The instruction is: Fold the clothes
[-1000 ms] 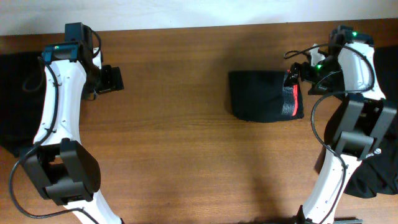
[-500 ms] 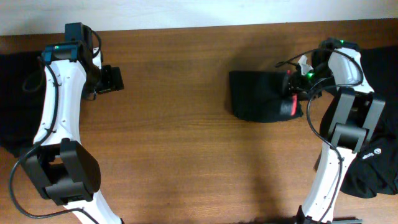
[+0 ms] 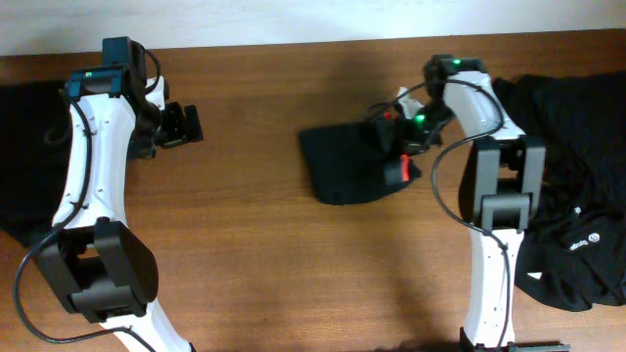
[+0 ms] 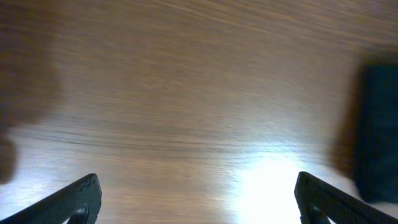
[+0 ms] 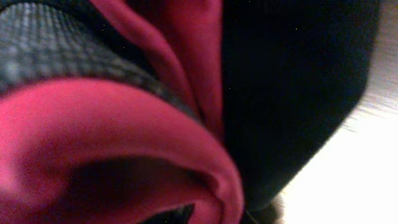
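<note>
Surrounding folded trousers [image 3: 342,174]: wide tabletop [image 3: 245,244].

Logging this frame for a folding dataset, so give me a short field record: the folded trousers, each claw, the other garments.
folded trousers: compact black bundle mid-table, red waistband at its right end
right claw: at the waistband end; open or shut cannot be told
left claw: open, above bare table, holding nothing
other garments: loose black pile at the table's right side, one with a white logo

wooden table [image 3: 254,244]: black trousers [image 3: 337,171], seemingly folded; black pile [image 3: 572,122]
</note>
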{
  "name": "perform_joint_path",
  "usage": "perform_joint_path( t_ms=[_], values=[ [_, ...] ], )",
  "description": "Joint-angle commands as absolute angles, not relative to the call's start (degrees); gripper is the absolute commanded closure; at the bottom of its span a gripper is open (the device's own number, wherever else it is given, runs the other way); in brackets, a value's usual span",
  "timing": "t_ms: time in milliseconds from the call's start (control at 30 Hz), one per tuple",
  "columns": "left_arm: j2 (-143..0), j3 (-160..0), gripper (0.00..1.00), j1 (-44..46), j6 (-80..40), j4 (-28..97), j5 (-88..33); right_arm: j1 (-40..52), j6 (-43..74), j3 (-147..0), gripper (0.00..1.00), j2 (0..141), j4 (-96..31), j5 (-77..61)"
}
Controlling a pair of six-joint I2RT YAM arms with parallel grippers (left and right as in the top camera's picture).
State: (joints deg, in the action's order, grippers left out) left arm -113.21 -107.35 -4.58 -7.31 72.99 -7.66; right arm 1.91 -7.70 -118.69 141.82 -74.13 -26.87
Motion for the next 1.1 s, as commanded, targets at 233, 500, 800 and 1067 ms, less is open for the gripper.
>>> perform_joint_path(
  t_ms=[233, 500, 800, 1067],
  values=[
    [-113.7, -96.1, 0.01, -4.6, -6.8, 67.9, -20.7, 14.9, 8.0, -118.3, 0.90, 143.5, -62.0, -42.3],
    [-114.1, -83.0, 0.01, -4.5, -6.8, 51.3, -35.9, 22.6, 8.6, -118.3, 0.90, 143.5, -60.6, -42.2],
    [-117.3, -79.9, 0.01, -4.5, -6.8, 49.5, -35.5, 22.8, 9.5, -118.3, 0.90, 143.5, -60.6, -42.5],
    [-117.2, -79.9, 0.03, -10.5, -6.8, 52.7, -35.2, 22.8, 9.5, -118.3, 0.89, 143.5, -60.6, -42.4]
  ],
)
